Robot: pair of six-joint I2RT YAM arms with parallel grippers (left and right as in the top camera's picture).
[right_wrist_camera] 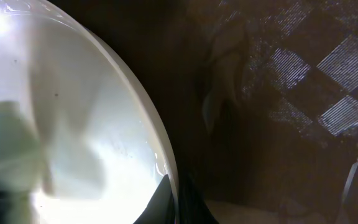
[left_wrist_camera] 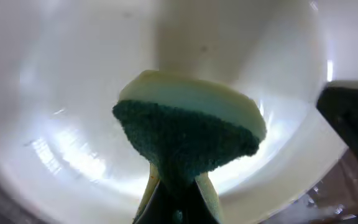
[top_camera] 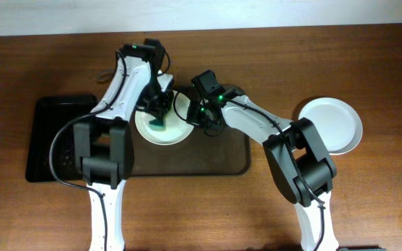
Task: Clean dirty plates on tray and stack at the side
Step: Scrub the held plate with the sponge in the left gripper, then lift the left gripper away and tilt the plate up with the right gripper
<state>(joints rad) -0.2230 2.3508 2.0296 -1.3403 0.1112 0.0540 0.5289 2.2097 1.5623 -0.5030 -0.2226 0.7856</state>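
Note:
A white plate (top_camera: 175, 133) lies at the left end of the dark brown tray (top_camera: 222, 162). My left gripper (top_camera: 158, 111) is shut on a sponge (top_camera: 159, 125), green scrub side and yellow foam, pressed on the plate's inside. In the left wrist view the sponge (left_wrist_camera: 188, 134) fills the middle over the plate (left_wrist_camera: 61, 93). My right gripper (top_camera: 199, 116) is shut on the plate's right rim; in the right wrist view its fingers (right_wrist_camera: 178, 200) pinch the rim of the plate (right_wrist_camera: 92, 124). A second white plate (top_camera: 332, 125) rests on the table at the right.
A black perforated bin (top_camera: 53, 139) stands at the left of the tray. The wooden table (top_camera: 382, 195) extends right and front. The back wall edge runs along the top.

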